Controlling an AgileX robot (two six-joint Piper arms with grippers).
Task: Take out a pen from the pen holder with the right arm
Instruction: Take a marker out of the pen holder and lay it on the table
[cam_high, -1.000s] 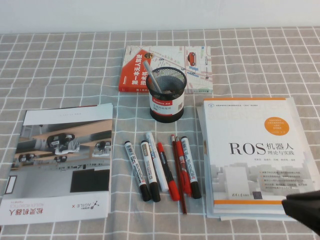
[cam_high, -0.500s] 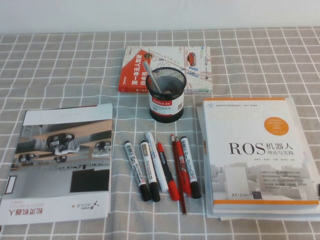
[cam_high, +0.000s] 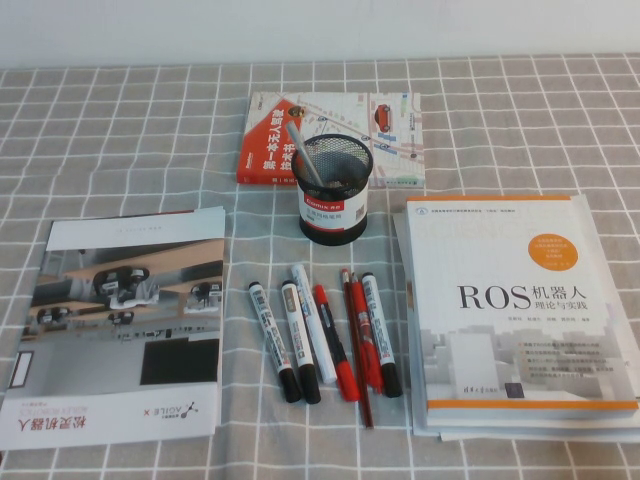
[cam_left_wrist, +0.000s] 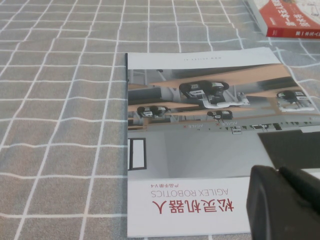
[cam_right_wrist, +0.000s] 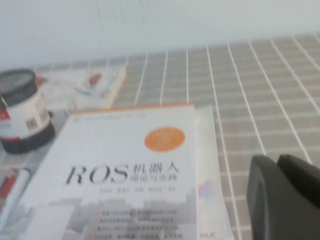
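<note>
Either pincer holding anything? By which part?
Nothing held. Right pincer, shut and empty, is by the ROS book; left pincer, empty, over the brochure. One pen sits in the holder.

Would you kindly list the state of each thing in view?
Pen holder: upright, one grey pen leaning inside.
Markers: lying loose in a row before the holder.
ROS book: closed, flat on a stack.
AgileX brochure: closed, flat.
Red-and-white book: closed, flat.
Left gripper: jaws shut, over the brochure.
Right gripper: jaws shut, empty, by the ROS book.

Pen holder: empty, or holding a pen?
Not empty: one grey pen leans inside the upright mesh pen holder. Left gripper is by the brochure, right gripper beside the ROS book.
</note>
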